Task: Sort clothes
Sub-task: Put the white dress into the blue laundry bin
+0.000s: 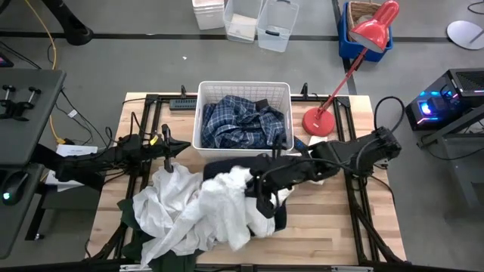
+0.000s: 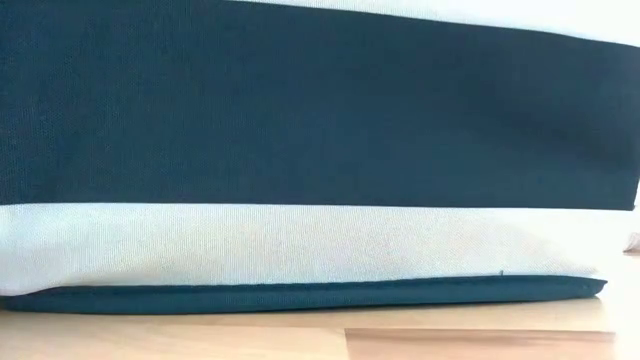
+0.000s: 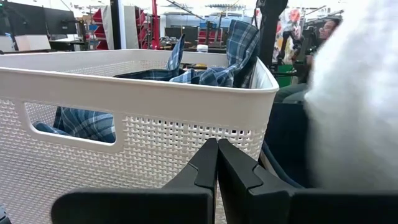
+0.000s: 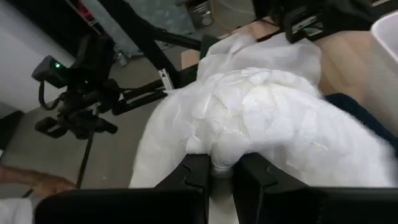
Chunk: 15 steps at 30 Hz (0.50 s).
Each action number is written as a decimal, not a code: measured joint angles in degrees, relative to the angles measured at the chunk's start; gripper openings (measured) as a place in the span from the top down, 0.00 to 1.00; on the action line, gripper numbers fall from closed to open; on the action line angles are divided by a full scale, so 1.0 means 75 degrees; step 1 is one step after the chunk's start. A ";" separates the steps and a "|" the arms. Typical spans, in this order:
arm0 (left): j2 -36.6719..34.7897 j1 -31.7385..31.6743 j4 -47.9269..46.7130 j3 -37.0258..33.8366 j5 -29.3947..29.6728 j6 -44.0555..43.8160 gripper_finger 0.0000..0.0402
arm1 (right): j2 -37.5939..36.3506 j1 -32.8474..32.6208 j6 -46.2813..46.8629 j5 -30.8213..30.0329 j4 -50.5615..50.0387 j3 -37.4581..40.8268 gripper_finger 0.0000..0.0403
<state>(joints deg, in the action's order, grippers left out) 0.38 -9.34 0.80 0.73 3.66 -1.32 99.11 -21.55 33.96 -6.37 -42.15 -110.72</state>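
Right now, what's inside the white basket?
The white basket holds a crumpled blue-and-white plaid shirt, which fills most of it and pokes above the rim in the left wrist view. Anything beneath the shirt is covered, so the basket's bottom can't be seen.

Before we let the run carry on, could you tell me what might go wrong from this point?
The right gripper pinches only a small fold of the white garment, so it might slip free when lifted. That garment overlaps the other white one and the dark green one, so a pull could drag them along. The left gripper, shut and empty, sits close to the white basket and could bump it.
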 joint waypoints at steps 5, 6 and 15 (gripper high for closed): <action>-0.0003 -0.0002 0.0000 -0.0002 0.0000 0.0000 1.00 | -0.0009 0.0171 0.0034 0.0095 -0.0484 0.0000 0.92; -0.0001 -0.0001 0.0000 -0.0001 -0.0001 -0.0001 1.00 | -0.0008 0.0176 0.0074 0.0095 -0.0667 0.0000 0.92; -0.0001 -0.0002 0.0000 -0.0001 0.0000 0.0000 1.00 | -0.0009 0.0173 0.0273 0.0144 -0.3069 0.0000 0.51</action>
<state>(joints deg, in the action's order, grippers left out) 0.37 -9.36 0.80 0.72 3.66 -1.32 99.04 -20.25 36.01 -5.29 -65.17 -110.72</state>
